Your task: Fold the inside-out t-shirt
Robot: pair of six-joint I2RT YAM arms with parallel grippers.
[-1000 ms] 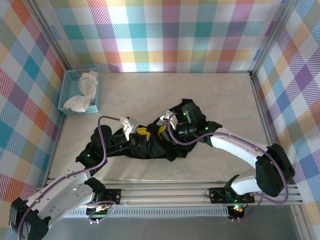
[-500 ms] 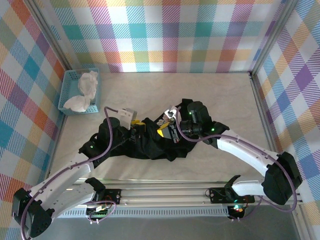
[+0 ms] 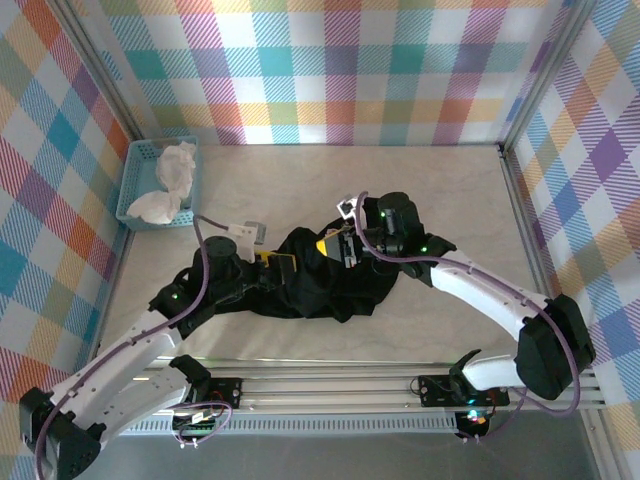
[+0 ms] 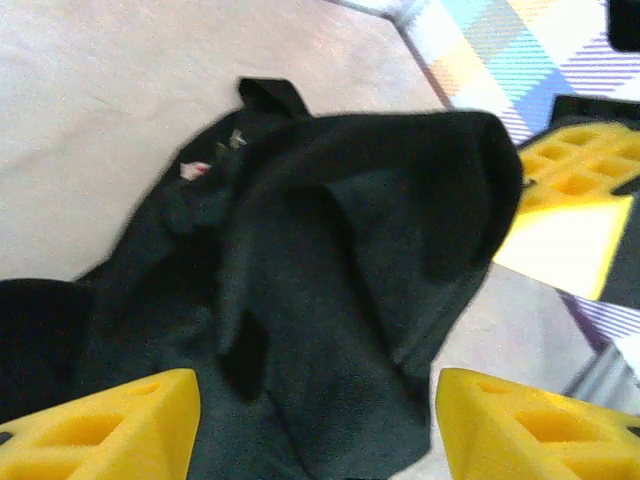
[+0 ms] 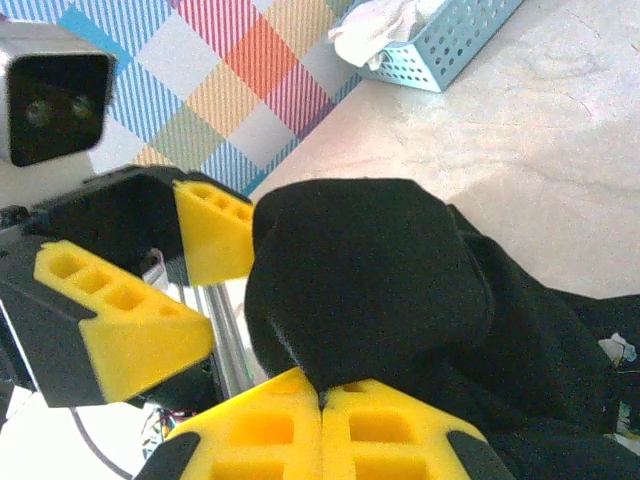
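Observation:
The black t-shirt (image 3: pixel 325 285) lies crumpled in the middle of the table. My right gripper (image 5: pixel 320 395) is shut on a fold of it and holds that fold up as a rounded hump (image 5: pixel 370 270). In the top view the right gripper (image 3: pixel 332 247) hangs over the shirt's far edge. My left gripper (image 3: pixel 278 263) sits just left of it, open. In the left wrist view its yellow fingers (image 4: pixel 100 430) stand wide apart, with the t-shirt (image 4: pixel 330 270) draped between and beyond them, not pinched. A speck of pink print (image 4: pixel 195 170) shows on the cloth.
A light-blue basket (image 3: pixel 135 200) holding white cloth (image 3: pixel 170 180) stands at the far left; the basket (image 5: pixel 450 45) also shows in the right wrist view. Checked walls close in three sides. The metal rail (image 3: pixel 330 380) and the arm bases run along the near edge.
My left gripper has opened and let go of the shirt. My right gripper, still shut on its fold, has moved a little toward the far side with it.

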